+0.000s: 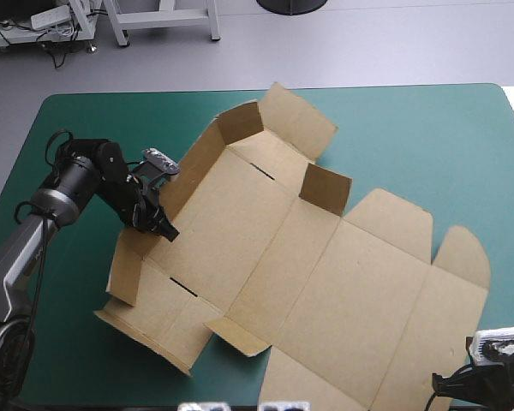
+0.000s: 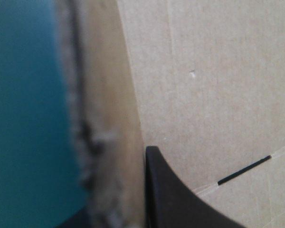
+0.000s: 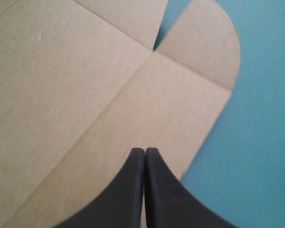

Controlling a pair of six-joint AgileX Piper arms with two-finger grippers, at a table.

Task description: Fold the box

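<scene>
Lying across the middle of the teal-green cover [image 1: 411, 128], the brown box [image 1: 343, 282] is a cut sheet only partly raised. Its long left wall [image 1: 193, 171] stands up, as do a far end flap [image 1: 240, 122] and an inner flap [image 1: 325, 190], while the wide lid panel [image 1: 368, 300] toward the right lies flat. The left gripper [image 1: 161, 226] pinches the left wall close to its near end, one black finger inside the box and the other outside, all but closed with the board between them. The right gripper [image 3: 145, 151] hangs over the lid panel's right edge, near a rounded tab [image 3: 204, 42], its fingers pressed together into a point and holding nothing.
</scene>
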